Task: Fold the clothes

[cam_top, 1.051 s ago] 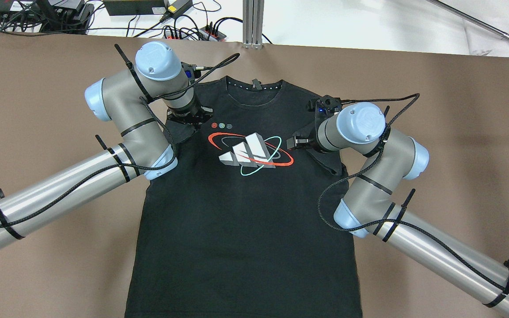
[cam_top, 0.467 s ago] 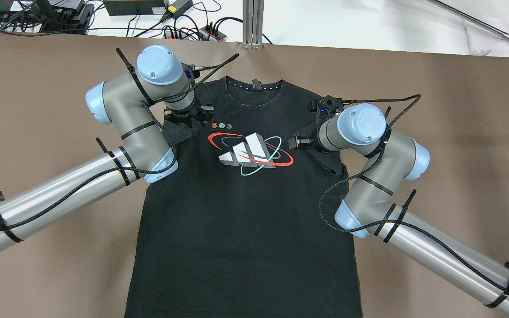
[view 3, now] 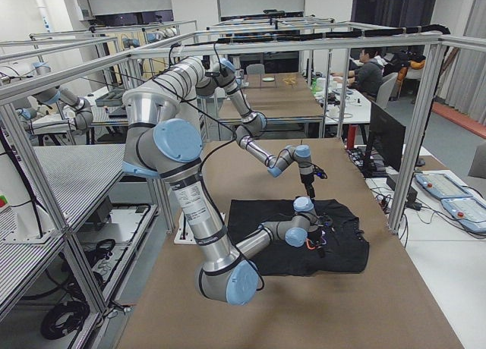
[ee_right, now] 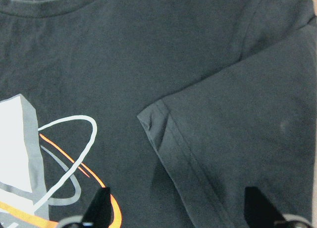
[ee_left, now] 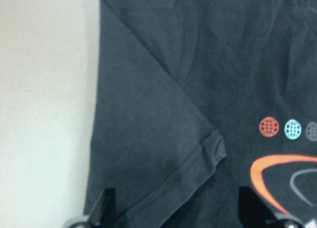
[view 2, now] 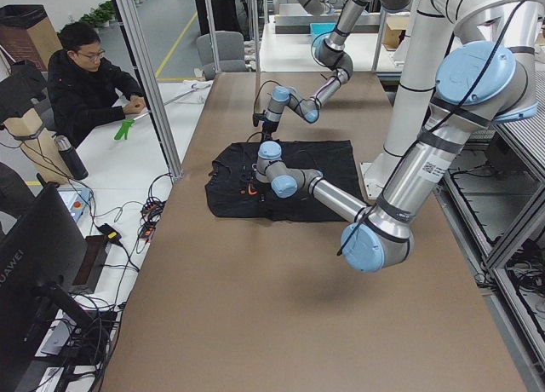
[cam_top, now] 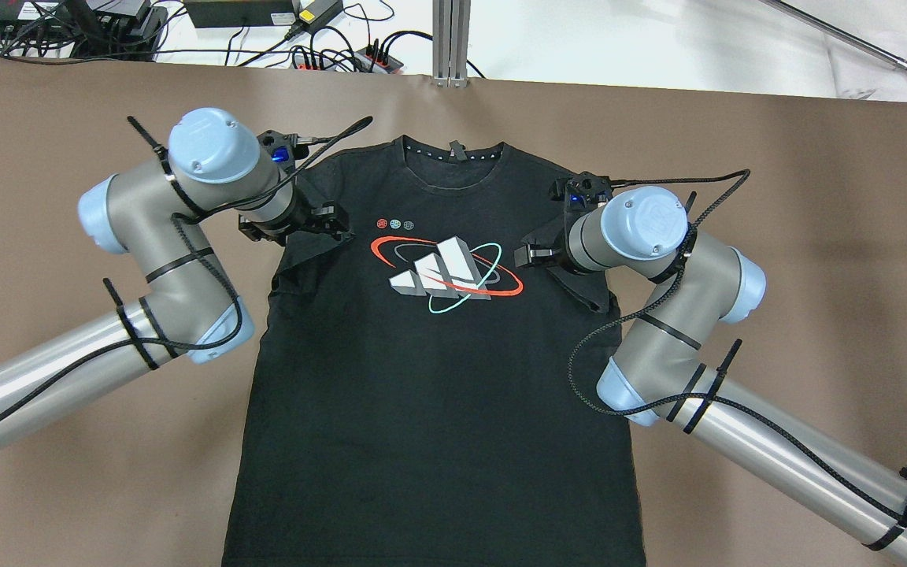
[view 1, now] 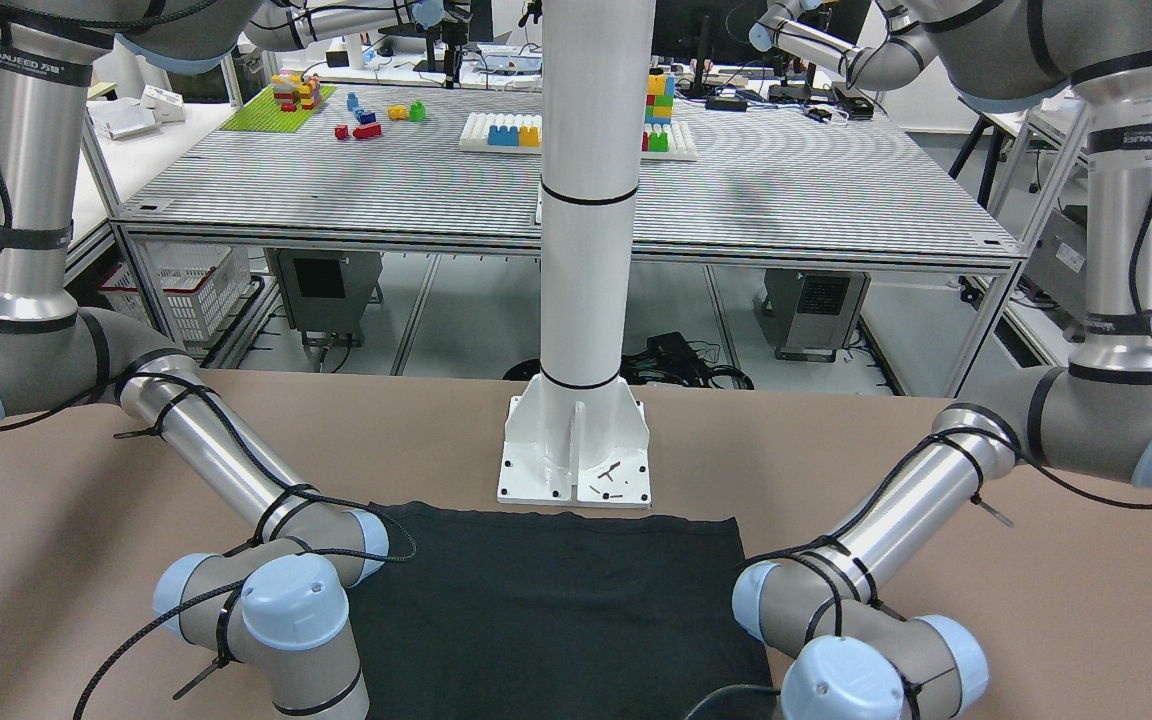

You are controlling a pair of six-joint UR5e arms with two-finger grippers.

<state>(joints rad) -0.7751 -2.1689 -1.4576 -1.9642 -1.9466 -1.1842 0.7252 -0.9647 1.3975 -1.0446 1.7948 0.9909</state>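
Beyond the fingers (ee_left: 103, 210) of the left gripper (cam_top: 333, 223), past the far edge of the brown matte tabletop (cam_top: 816, 236), we see a power strip with red switches (cam_top: 379, 59); beyond the right gripper (cam_top: 528, 256), a slim metal rod (cam_top: 839, 35). Behind both stands a white round post (view 1: 591, 250), and behind it a grey ribbed table (view 1: 786, 190) bearing coloured toy blocks (view 1: 366, 115). Farther out on the left gripper's side a person (view 2: 85, 77) sits at a white desk (view 2: 145, 145).

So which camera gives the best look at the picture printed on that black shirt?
The overhead exterior view: the whole print lies unobstructed on the shirt. Each wrist view catches only a slice of it; the side views show it tiny; the front-facing view shows none of it.
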